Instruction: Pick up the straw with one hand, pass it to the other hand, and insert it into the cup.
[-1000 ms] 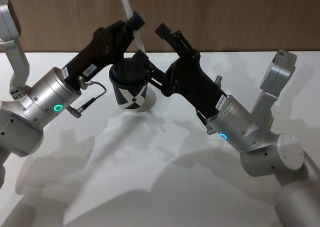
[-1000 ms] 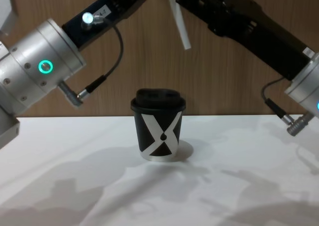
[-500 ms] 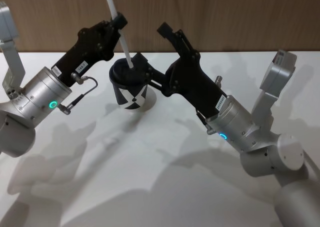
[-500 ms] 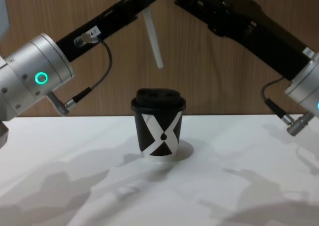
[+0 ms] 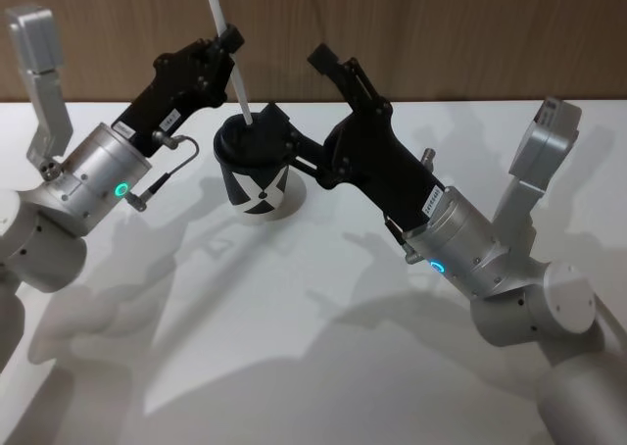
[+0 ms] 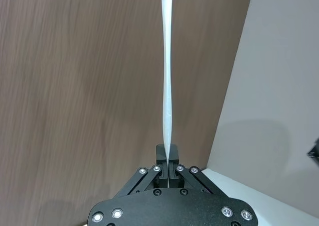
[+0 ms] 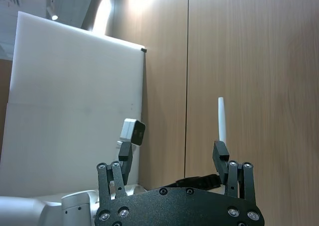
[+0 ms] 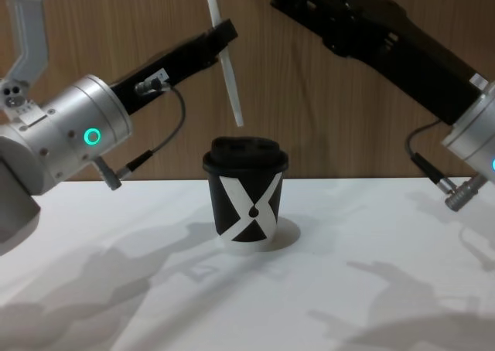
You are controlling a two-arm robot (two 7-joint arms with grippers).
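Note:
The black cup [image 5: 257, 175] with the white X and domed lid stands upright on the white table [image 5: 294, 327]. My left gripper [image 5: 225, 48] is shut on the white straw [image 5: 233, 58], which hangs steeply tilted. In the chest view the straw [image 8: 224, 65] ends a short gap above the lid of the cup [image 8: 246, 192], slightly to the lid's left. The left wrist view shows the fingers [image 6: 172, 170] pinched on the straw [image 6: 168, 86]. My right gripper [image 5: 302, 92] is open and raised beside the cup, holding nothing. In its wrist view the right gripper [image 7: 172, 159] stands wide apart, the straw [image 7: 221, 116] behind it.
A brown wooden wall [image 8: 155, 11] runs close behind the table. Both arms lean in over the cup from either side, the right arm [image 8: 371, 34] high across the top. White table surface stretches in front of the cup.
My left gripper has carried the straw away from the right gripper, to the left and down, so its lower end now hangs just over the cup's lid. The right arm has stayed still.

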